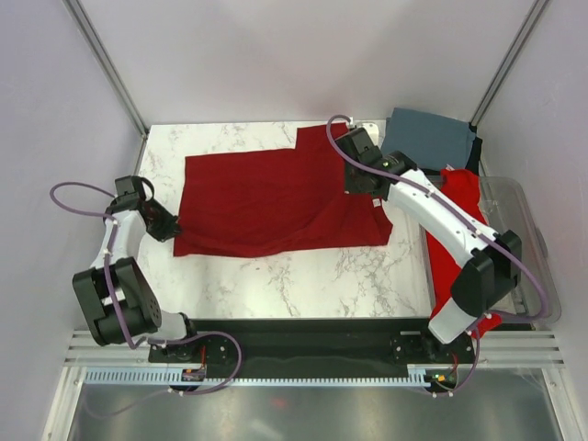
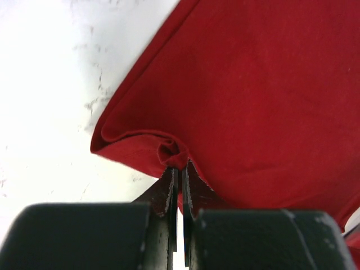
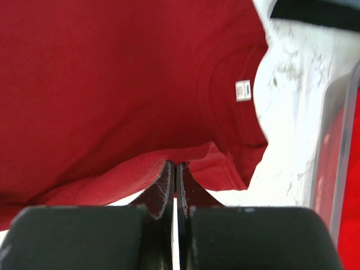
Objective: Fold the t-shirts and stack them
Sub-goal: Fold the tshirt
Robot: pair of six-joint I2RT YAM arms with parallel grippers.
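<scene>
A dark crimson t-shirt [image 1: 276, 202] lies spread on the marble table, partly folded. My left gripper [image 1: 173, 227] is at its lower left corner, shut on a bunched bit of hem [image 2: 171, 151]. In the left wrist view the gripper [image 2: 180, 166] pinches that cloth at its tips. My right gripper [image 1: 366, 188] is over the shirt's right side and, in the right wrist view, the gripper [image 3: 175, 164] is shut on a folded edge of the crimson shirt [image 3: 112, 84] near the collar and its white label [image 3: 243, 90]. A brighter red t-shirt [image 1: 459, 230], a slate grey-blue one [image 1: 427, 138] and a sliver of black one [image 1: 474, 154] lie at the right.
A clear plastic bin [image 1: 524, 220] stands at the table's right edge under the brighter red shirt; its wall [image 3: 337, 146] shows in the right wrist view. White walls and metal frame posts [image 1: 110, 64] enclose the table [image 1: 303, 276].
</scene>
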